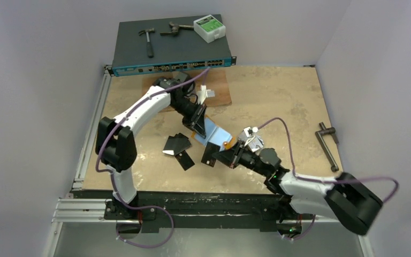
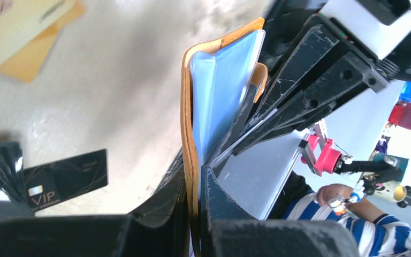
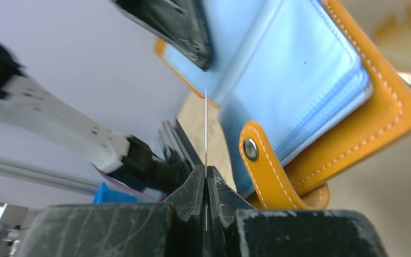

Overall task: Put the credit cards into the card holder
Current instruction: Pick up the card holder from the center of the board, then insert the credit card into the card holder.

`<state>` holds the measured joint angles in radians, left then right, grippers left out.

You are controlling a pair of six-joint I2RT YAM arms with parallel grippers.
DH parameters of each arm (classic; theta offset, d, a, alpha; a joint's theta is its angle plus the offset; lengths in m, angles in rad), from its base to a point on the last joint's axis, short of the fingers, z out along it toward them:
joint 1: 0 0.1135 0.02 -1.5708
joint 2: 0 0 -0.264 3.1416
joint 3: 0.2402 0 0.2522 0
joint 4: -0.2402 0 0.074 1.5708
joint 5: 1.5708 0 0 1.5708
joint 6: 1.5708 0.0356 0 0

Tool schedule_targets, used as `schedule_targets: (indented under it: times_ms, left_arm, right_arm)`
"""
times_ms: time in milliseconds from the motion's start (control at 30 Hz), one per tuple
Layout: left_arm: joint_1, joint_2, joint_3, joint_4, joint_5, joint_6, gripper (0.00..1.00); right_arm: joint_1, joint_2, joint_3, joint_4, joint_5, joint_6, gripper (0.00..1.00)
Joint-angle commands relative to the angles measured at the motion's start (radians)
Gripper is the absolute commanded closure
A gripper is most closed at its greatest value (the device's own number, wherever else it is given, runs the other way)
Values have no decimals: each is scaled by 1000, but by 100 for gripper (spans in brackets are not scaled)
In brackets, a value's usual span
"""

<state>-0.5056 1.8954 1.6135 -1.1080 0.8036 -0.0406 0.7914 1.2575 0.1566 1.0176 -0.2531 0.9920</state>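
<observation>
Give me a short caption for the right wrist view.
Right pincer holds a card edge-on before the open orange card holder with blue sleeves.

We see a robotics lab bench: 2 arms, the left arm and right arm, bolted to an aluminium rail at a walled-in tabletop. A network switch carries a hammer, and a striped-shirted person sits beyond among equipment.

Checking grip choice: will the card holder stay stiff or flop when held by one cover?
Probably floppy: the card holder gapes open in the left hand, blue sleeves fanning apart. Those sleeves look glossy, so likely slippery.
</observation>
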Motion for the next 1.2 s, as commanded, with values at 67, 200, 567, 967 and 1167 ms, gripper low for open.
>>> schedule_targets:
  times_ms: [67, 200, 567, 967, 1167]
  left_arm:
    - [10, -215, 196, -82, 255, 13, 100]
    - [9, -326, 192, -91, 332, 63, 100]
    - [-24, -475, 140, -15, 530, 35, 100]
    - [-44, -539, 62, 411, 697, -257, 99]
    - [-42, -538, 160, 257, 472, -76, 98]
  right_arm:
    - [-4, -561, 116, -474, 171, -247, 100]
    - [-5, -746, 273, -719, 233, -347, 100]
    - [-4, -707, 436, -813, 184, -335, 100]
    - [-4, -713, 518, -790, 152, -319, 100]
    - [-4, -763, 527, -689, 83, -293, 100]
